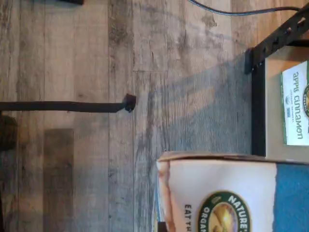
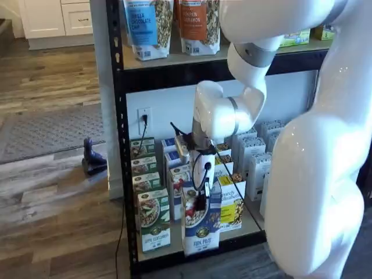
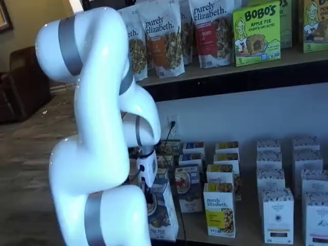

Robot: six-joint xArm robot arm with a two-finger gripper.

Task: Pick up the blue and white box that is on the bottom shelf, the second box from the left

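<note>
The blue and white box [image 2: 200, 232] stands out in front of its row, at the front edge of the bottom shelf [image 2: 174, 249], and also shows in the other shelf view [image 3: 164, 215]. My gripper [image 2: 200, 202] comes down on the box's top, its black fingers shut on the blue and white box. In the wrist view the box's top [image 1: 227, 193], with its round logo, hangs over the wooden floor beside the shelf's black corner [image 1: 258, 96]. My white arm hides part of the gripper [image 3: 147, 190] in a shelf view.
A green-and-white apple cinnamon box [image 2: 154, 224] stands just left of the held box and shows in the wrist view [image 1: 295, 106]. A yellow-and-white purely elizabeth box [image 2: 231, 206] stands to its right. More boxes fill the rows behind. A black upright [image 2: 115, 145] frames the rack's left side.
</note>
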